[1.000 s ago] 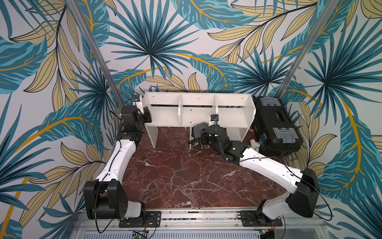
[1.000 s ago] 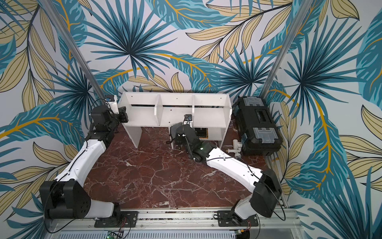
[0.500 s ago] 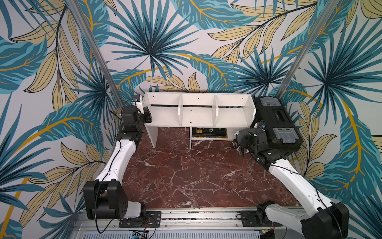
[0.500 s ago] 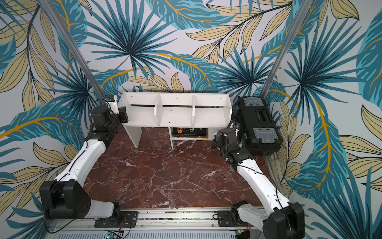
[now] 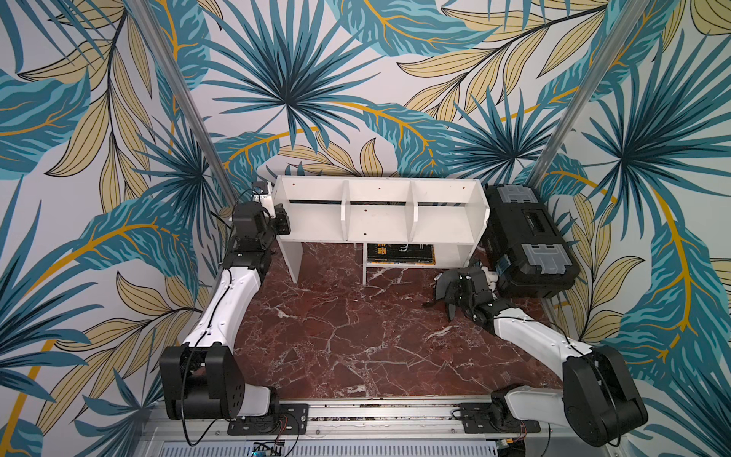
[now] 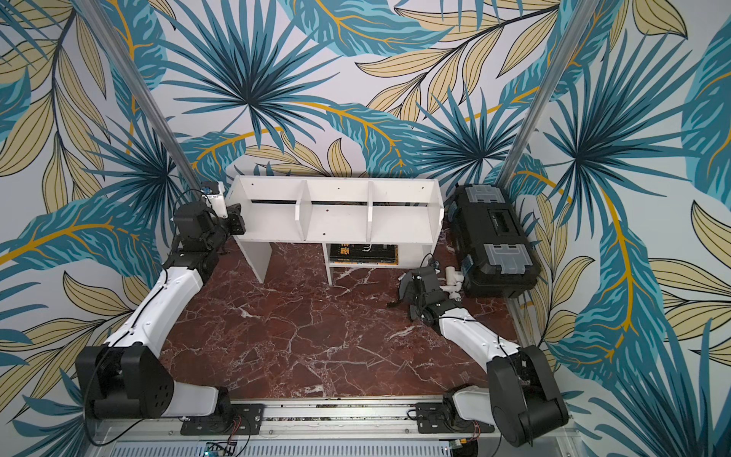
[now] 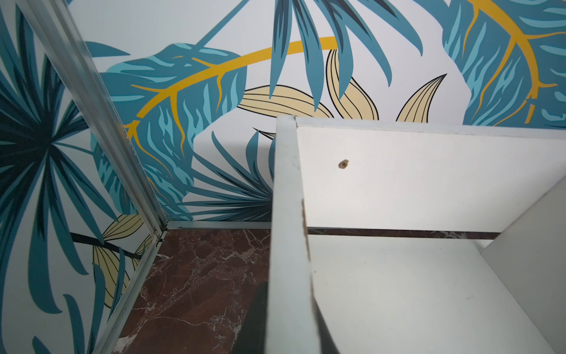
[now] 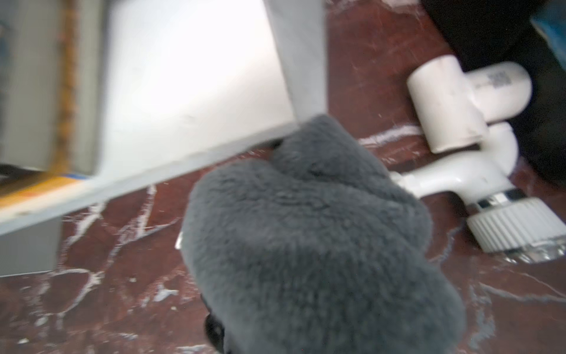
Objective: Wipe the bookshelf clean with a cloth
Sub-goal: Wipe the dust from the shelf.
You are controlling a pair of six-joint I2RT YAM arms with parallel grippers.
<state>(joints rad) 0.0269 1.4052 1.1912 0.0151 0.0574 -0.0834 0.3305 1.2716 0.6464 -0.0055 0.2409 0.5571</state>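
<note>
- On the near bench (image 5: 336, 348), polished marble offers a hard, smooth floor.
- Right gripper (image 5: 451, 287) grasps the cloth (image 8: 306, 230) at the right leg of the bookshelf (image 5: 379, 213); it looks soft and light, probably best held bunched.
- Left gripper (image 5: 277, 215) clamps the bookshelf's left panel.
- Toolbox (image 5: 530, 241) and leaf-printed walls crowd the rear.

Illumination was bright and diffuse in both top views; the bookshelf (image 5: 379, 221) cast only soft shadow beneath itself. In the right wrist view, the bookshelf panel was overexposed and motion-blurred, and the cloth (image 8: 321, 239) beside it was slightly soft. The left wrist view was sharp.
</note>
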